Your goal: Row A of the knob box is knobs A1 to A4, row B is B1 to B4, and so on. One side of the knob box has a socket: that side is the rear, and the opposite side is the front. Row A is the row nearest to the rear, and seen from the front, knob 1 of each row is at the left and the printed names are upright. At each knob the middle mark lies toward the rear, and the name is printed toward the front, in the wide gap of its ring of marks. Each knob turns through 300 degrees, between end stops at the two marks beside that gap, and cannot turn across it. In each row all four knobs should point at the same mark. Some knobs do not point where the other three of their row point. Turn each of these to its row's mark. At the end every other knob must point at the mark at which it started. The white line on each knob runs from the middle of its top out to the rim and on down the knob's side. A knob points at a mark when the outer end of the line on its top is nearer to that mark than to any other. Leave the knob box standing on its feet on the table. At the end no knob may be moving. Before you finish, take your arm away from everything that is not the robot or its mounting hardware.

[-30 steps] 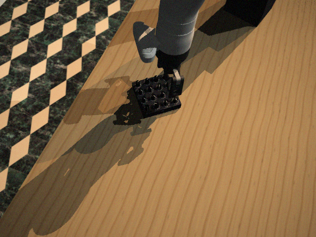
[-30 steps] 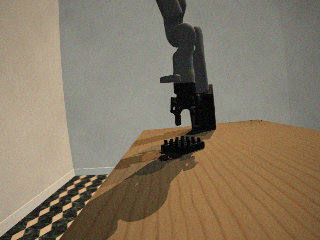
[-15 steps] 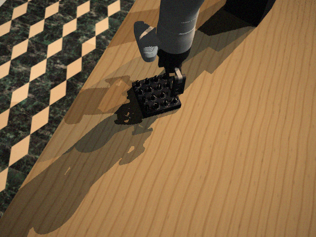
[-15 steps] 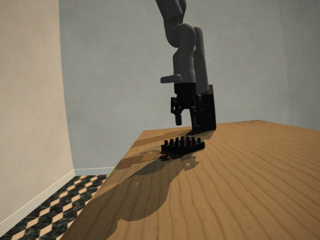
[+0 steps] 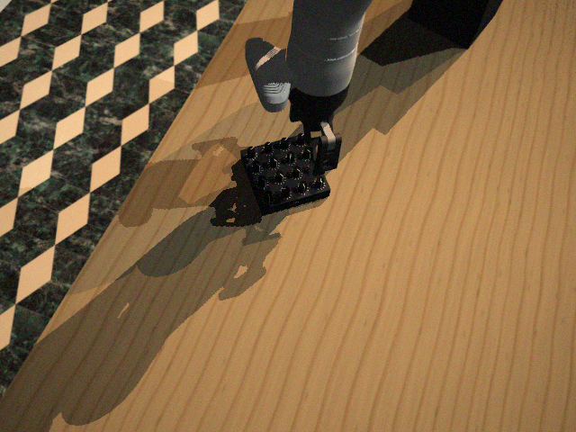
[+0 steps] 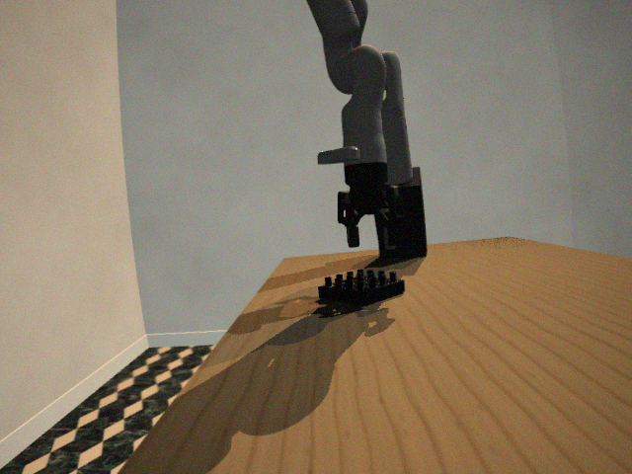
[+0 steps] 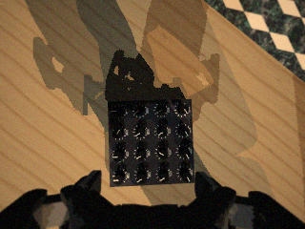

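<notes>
A wooden table (image 5: 395,279) (image 6: 459,347) (image 7: 43,143) takes up most of the top view, running from its upper middle to the lower right, and spreads over the lower right of the exterior view. Behind it in the exterior view, a blue-grey wall (image 6: 229,153) fills the upper middle and right, with a beige wall (image 6: 61,178) along the left. A floor of dark green and pale diamonds (image 5: 69,121) (image 6: 122,403) (image 7: 267,33) shows at the left of the top view, the lower left of the exterior view and the upper right of the wrist view. The grey arm (image 5: 323,46) (image 6: 363,112) comes down from the top edge in the top and exterior views, casting long shadows across the wood. A black block (image 5: 446,21) (image 6: 411,219) stands on the table behind it. The black gripper (image 6: 368,242) (image 7: 148,181) is spread wide with nothing between its fingers, and hangs above the table, apart from the knobs. The black knob box (image 5: 297,202) (image 6: 362,295) (image 7: 152,143) lies knobs-up on the table, near the centre of the top view, below centre in the exterior view and at the middle of the wrist view. Its small knobs stand in four rows of four, white lines and marks faintly visible in the wrist view.
</notes>
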Robot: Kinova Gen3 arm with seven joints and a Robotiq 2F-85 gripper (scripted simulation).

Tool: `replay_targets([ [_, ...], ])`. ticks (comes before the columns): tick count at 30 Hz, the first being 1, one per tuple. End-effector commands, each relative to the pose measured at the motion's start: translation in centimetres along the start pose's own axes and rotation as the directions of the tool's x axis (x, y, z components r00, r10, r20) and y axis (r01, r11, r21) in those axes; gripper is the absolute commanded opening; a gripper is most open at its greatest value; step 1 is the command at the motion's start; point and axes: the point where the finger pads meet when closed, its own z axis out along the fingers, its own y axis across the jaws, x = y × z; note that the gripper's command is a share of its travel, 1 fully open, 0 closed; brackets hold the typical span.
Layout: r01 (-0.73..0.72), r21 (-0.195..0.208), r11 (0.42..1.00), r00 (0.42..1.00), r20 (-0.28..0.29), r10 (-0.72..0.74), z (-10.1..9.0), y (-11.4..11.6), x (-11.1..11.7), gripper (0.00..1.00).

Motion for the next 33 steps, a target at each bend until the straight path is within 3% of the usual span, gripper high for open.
replay_targets([
  [1, 0.012, 0.004, 1.000, 1.000, 0.004, -0.012, -0.05, 0.02, -0.25, 1.00],
  [33, 0.036, 0.010, 0.999, 0.999, 0.011, -0.036, -0.17, 0.08, -0.64, 1.00],
])
